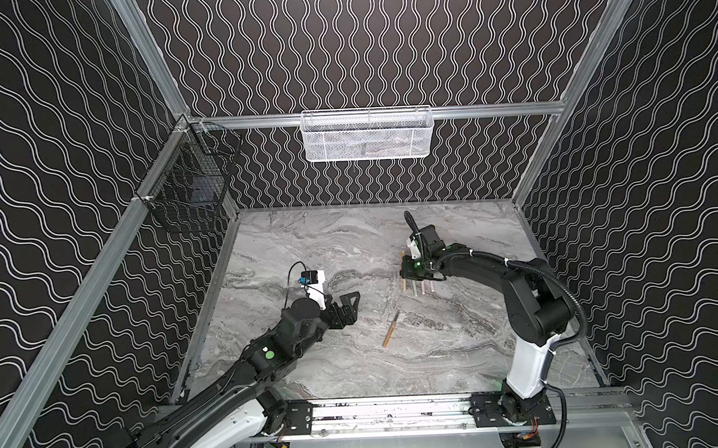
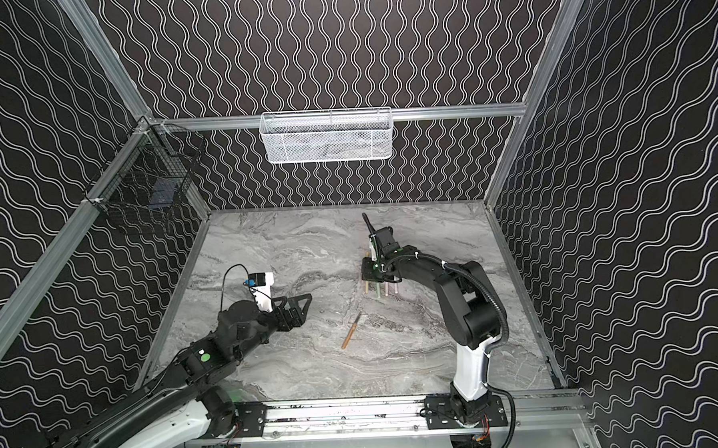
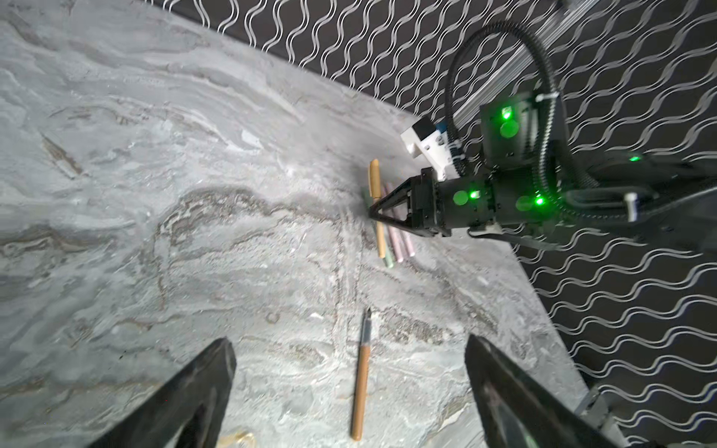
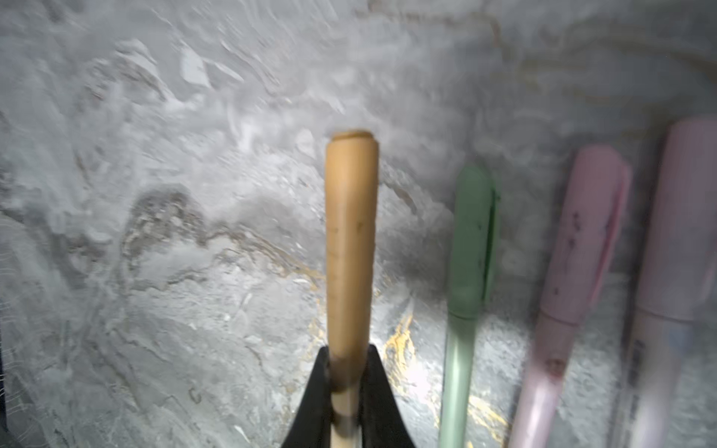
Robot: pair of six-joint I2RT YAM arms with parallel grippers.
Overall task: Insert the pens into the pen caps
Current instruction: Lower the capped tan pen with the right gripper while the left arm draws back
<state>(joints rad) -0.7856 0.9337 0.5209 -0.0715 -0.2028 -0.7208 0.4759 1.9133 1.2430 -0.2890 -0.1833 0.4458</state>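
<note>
white basket (image 1: 366, 145) hanging on back rail (image 1: 489, 110) | black basket (image 1: 182, 208) hanging on left rail (image 1: 111, 244) | marble table (image 1: 308, 244) lying below both

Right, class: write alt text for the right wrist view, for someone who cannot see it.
The right gripper is shut on a capped tan-orange pen. Beside it, on the grey marble tabletop, lie a capped green pen and two capped pink pens.

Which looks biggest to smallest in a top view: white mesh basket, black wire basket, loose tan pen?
Tied, look alike: white mesh basket and black wire basket.
Clearly smallest: loose tan pen.
</note>
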